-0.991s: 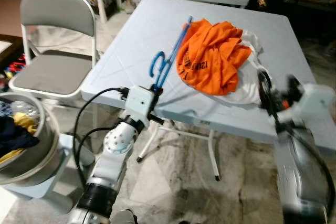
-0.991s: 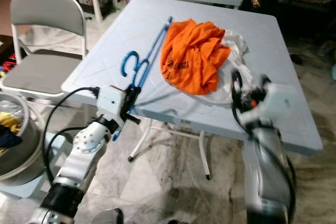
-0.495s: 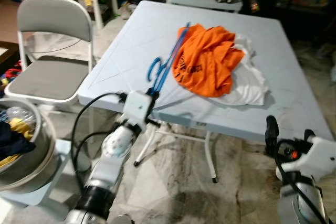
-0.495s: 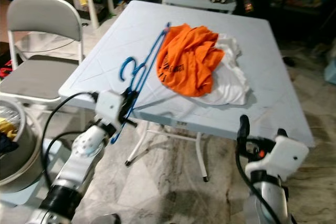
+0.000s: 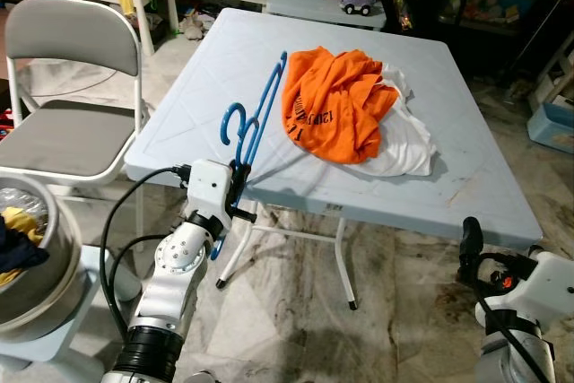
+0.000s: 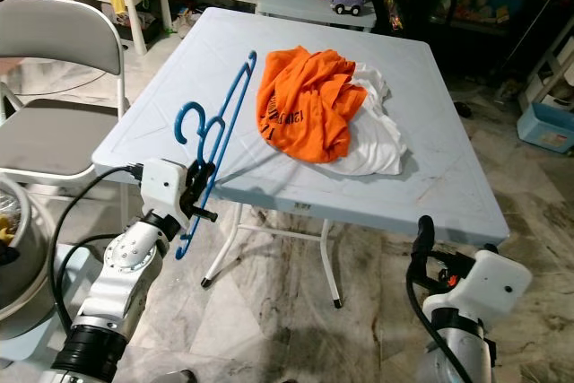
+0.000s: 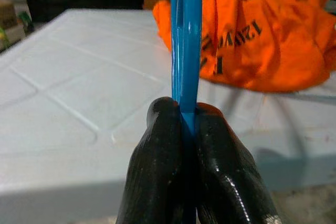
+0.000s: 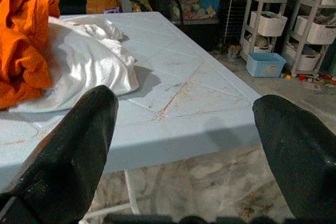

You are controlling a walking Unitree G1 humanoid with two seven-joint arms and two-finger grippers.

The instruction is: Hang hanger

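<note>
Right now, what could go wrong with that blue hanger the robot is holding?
The left gripper pinches the blue hanger near its middle, so it could twist or slip out. Its far end lies beside the orange shirt and might snag it, dragging it and the white cloth along. The hook could also catch on the table.

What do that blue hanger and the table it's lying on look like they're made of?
The blue hanger, pinched by the left tool, looks like moulded plastic: uniform glossy colour, flat ribbed bar. The table looks like matte pale-blue plastic with moulded grooves, on thin white legs, probably metal.
</note>
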